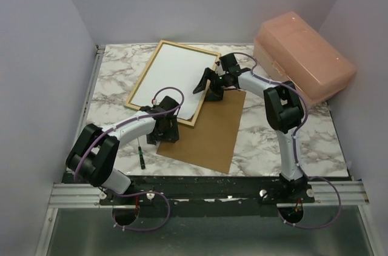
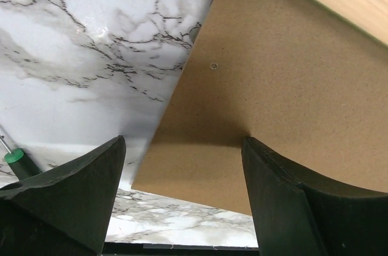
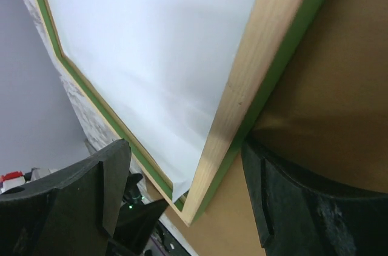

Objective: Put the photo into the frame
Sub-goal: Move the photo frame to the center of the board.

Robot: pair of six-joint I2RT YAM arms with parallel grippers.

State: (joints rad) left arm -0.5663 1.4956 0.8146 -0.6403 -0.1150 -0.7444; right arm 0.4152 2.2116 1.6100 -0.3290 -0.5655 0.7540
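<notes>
The frame (image 1: 190, 48) lies on the marble table with its pale wood back up, left of centre at the back. Inside it the photo (image 1: 173, 80) shows only its white reverse. In the right wrist view one corner of the photo (image 3: 151, 56) curls up at the frame's (image 3: 251, 80) near corner. My right gripper (image 1: 207, 88) is open and straddles the frame's right rail (image 3: 185, 144). My left gripper (image 1: 163, 134) hangs open by the frame's near corner. It is over the brown backing board (image 2: 273, 86), with the board's edge between its fingers (image 2: 183, 141).
The brown backing board (image 1: 209, 134) lies in the middle, partly under the frame's right corner. A green-handled screwdriver (image 1: 141, 156) lies near the front left. A pink plastic box (image 1: 303, 62) stands at the back right. Grey walls close in both sides.
</notes>
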